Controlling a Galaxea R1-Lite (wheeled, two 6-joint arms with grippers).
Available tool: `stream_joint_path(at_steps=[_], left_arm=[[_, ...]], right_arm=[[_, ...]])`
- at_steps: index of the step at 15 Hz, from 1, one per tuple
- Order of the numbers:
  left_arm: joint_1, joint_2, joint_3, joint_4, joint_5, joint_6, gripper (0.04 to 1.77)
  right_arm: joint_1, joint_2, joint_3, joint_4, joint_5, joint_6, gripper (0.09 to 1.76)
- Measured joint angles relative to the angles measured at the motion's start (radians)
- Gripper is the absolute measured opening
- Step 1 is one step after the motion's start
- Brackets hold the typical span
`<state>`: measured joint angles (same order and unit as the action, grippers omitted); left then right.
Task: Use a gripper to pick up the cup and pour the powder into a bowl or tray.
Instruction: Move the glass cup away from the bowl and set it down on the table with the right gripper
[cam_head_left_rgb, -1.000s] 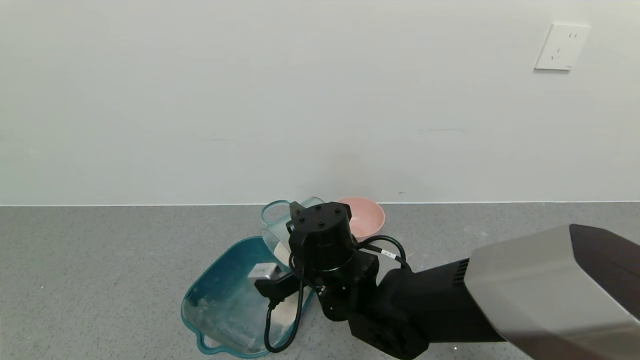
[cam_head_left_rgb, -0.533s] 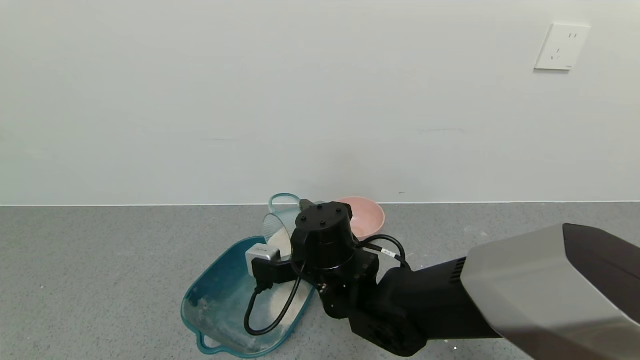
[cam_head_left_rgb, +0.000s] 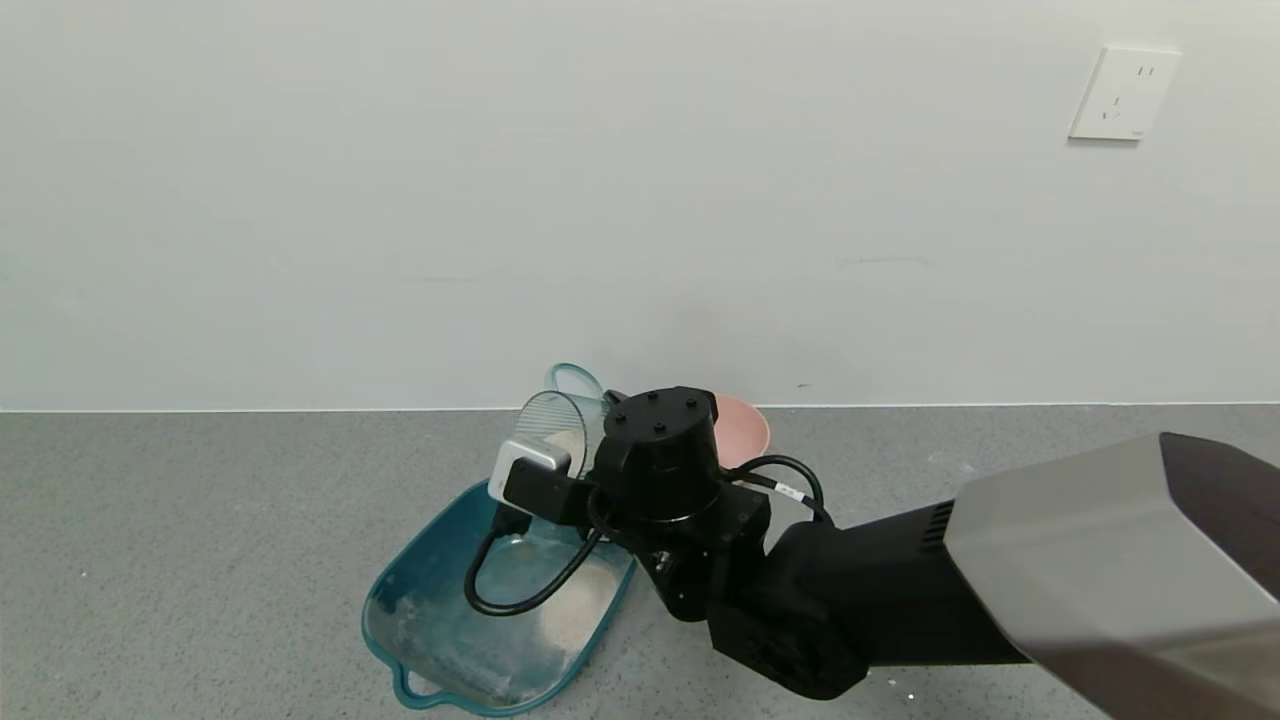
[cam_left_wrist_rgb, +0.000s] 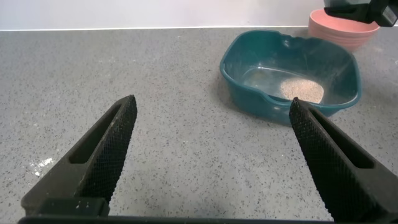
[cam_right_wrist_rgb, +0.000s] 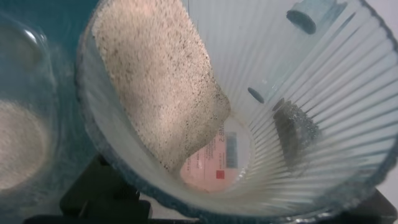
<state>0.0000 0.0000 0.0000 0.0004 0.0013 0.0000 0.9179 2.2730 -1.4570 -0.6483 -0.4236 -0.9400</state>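
— Right tool (cam_head_left_rgb: 600, 425): what is gripped, and which way is it turned?
— The cup (cam_head_left_rgb: 553, 440) is clamped in it, tipped on its side above the tray (cam_head_left_rgb: 420, 590) on the table (cam_head_left_rgb: 200, 520), mouth aimed leftward and down. Powder (cam_right_wrist_rgb: 158, 81) is banked at the rim.
— And the left tool (cam_left_wrist_rgb: 211, 155)?
— Held apart, well off to the side.

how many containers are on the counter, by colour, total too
Translucent pale blue-green ribbed cup, tilted in the right gripper over the tray: 1
Dark teal plastic tray with powder inside: 1
Round pink bowl: 1
Total: 3
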Motion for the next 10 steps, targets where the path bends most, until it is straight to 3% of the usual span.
stream_joint_path(at_steps=[5,10], left_arm=[[0.000,0.000,0.000,0.000,0.000,0.000,1.76],[0.000,0.000,0.000,0.000,0.000,0.000,1.76]], right_arm=[[-0.001,-0.036,0.014,0.001,0.033,0.306,1.35],[-0.023,-0.100,0.098,0.000,0.048,0.552,1.35]])
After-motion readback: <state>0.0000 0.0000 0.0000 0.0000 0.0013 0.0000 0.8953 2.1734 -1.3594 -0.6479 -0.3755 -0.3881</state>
